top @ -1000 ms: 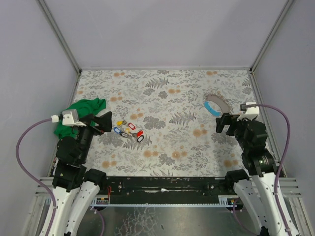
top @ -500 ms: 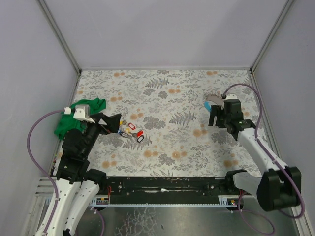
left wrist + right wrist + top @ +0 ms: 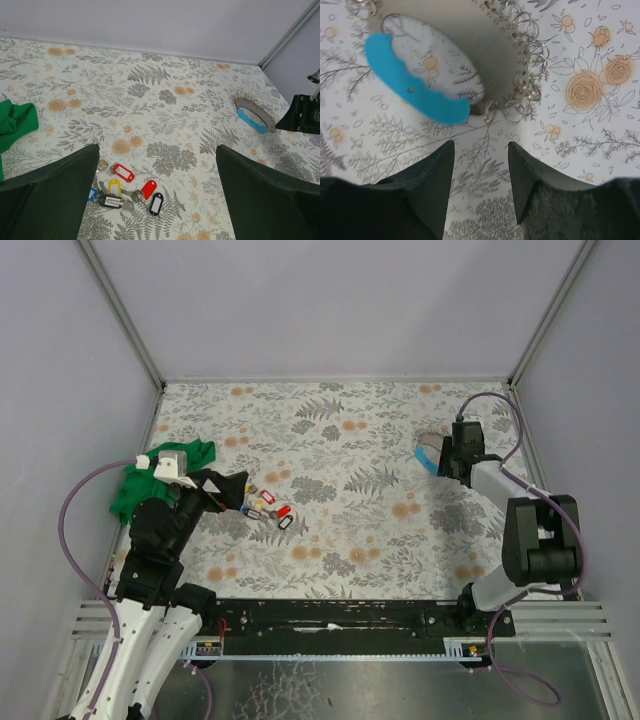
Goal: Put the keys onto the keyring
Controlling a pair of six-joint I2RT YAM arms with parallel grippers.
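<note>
The keys lie in a loose heap on the flowered table, with red, yellow, blue and black tags. My left gripper hangs open just left of and above them, so the heap shows low between its fingers, nearer the left one. The keyring lies flat at the right, part bright blue arc, part grey band strung with small wire rings. My right gripper is half open right at the keyring's near edge, and nothing sits between its fingertips.
A green cloth is bunched at the table's left edge, behind the left arm, and shows at the left in the left wrist view. Grey walls with metal corner posts enclose the table on three sides. Purple cables loop off both wrists.
The right arm has lowered its gripper to the keyring. The left gripper has edged right toward the keys. It stayed open, while the right one has half closed.
</note>
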